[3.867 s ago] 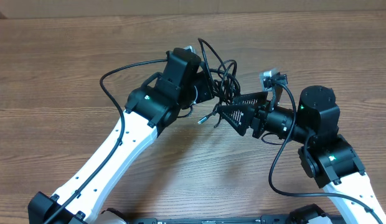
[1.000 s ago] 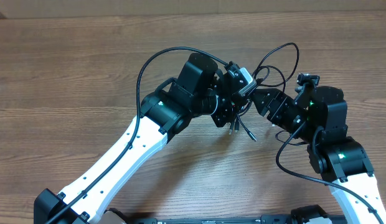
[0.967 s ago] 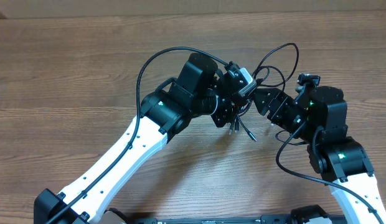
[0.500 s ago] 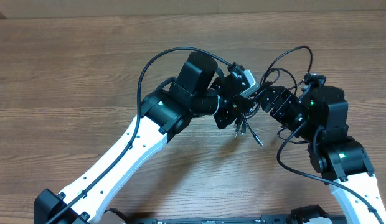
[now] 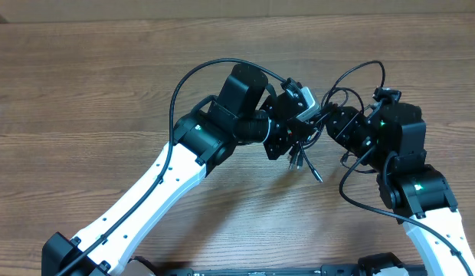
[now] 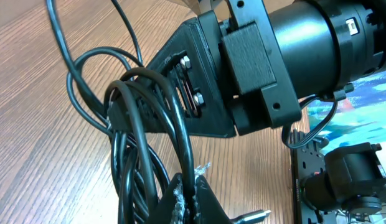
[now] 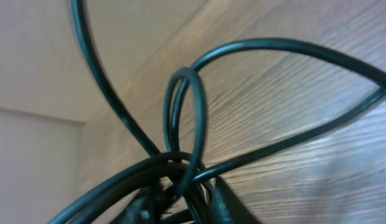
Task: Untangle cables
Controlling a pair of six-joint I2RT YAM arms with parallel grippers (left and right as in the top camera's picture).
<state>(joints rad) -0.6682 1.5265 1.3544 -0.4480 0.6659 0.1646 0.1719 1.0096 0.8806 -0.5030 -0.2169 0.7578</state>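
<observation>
The cables [image 5: 305,144] hang as a knot of thin black cords between my two grippers, above the wooden table [image 5: 84,92]. My left gripper [image 5: 289,136] is shut on one strand; in the left wrist view its tips [image 6: 190,186] pinch that cord while the bundle [image 6: 134,118] loops above. From the right, my right gripper [image 5: 325,126] is closing its jaws around a bunch of cords [image 7: 203,115], with its tips [image 7: 180,202] at the frame's bottom. A wide loop [image 5: 358,70] rises behind the right gripper. Plug ends [image 5: 308,167] dangle below the knot.
Thicker black wiring [image 5: 176,92] runs along both white arms. The right arm's black wrist [image 6: 292,56] fills the upper right of the left wrist view. The table's far edge meets a pale wall [image 5: 222,8].
My right gripper moved right and partly closed its jaws around the cords. The wide loop shifted right and the dangling plugs swung slightly. The left gripper kept its hold.
</observation>
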